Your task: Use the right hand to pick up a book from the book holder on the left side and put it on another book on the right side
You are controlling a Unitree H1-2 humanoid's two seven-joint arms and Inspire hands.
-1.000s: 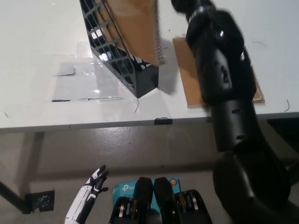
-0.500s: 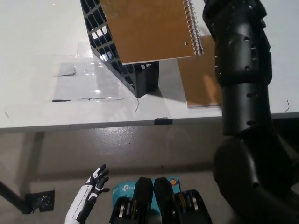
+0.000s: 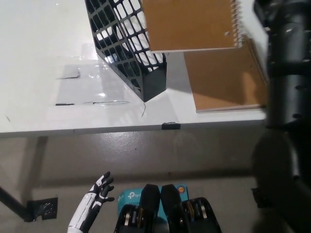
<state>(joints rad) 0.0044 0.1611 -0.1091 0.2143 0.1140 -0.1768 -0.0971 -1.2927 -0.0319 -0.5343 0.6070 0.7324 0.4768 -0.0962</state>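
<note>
A brown spiral-bound book (image 3: 192, 24) hangs in the air, above the black mesh book holder (image 3: 127, 46) and the space to its right. My black right hand (image 3: 266, 10) at the top right edge is shut on the book's spiral side; the grip itself is mostly out of view. Below it, a second brown book (image 3: 224, 81) lies flat on the white table (image 3: 43, 58), right of the holder. The lifted book overlaps that book's far end. My white left hand (image 3: 93, 203) rests low at the lower left, below the table, fingers apart.
The table's front edge (image 3: 97, 130) runs across the middle, with a small black clip (image 3: 170, 126) on it. A clear sheet (image 3: 85, 82) lies left of the holder. My black right arm (image 3: 287, 82) covers the right rim of the lying book.
The lifted book has come out of the holder and moved right, turning flat-on to the camera. My right arm has swung to the right, uncovering most of the lying book.
</note>
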